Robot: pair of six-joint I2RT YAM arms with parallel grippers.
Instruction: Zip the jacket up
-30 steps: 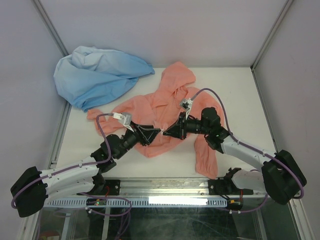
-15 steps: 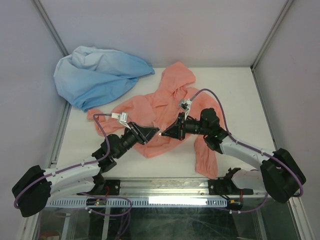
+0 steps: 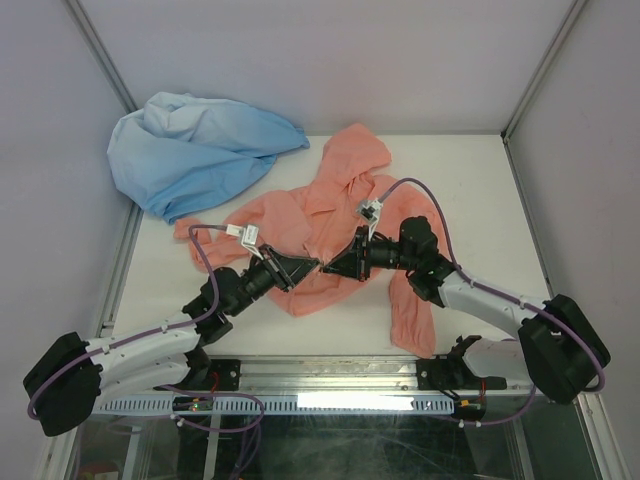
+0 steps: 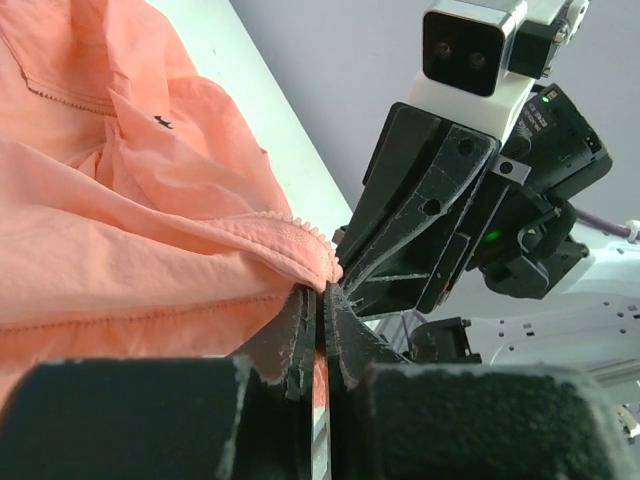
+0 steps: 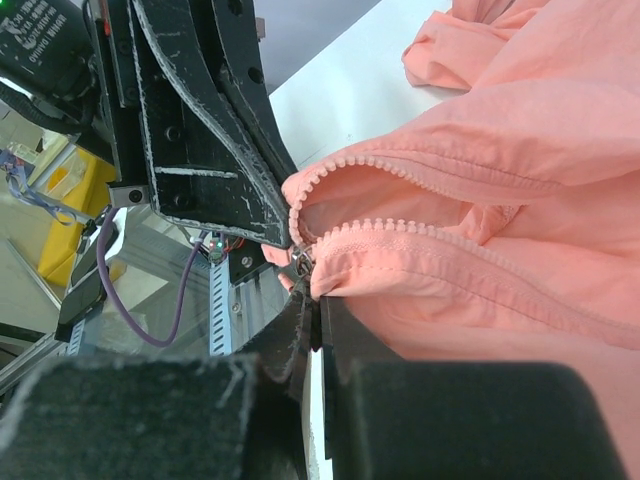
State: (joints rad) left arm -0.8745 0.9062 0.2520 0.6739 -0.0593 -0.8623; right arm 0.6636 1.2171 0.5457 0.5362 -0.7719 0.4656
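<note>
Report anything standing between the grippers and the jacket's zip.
Nothing visible. The left gripper and right gripper are shut on the jacket at its zip; the light blue garment lies far left, off the zip.

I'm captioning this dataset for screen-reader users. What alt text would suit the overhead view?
The left end effector and right end effector meet tip to tip, both shut on the front edge of a salmon-pink jacket spread on a white table. A crumpled light blue garment lies at the table's far left corner.
</note>
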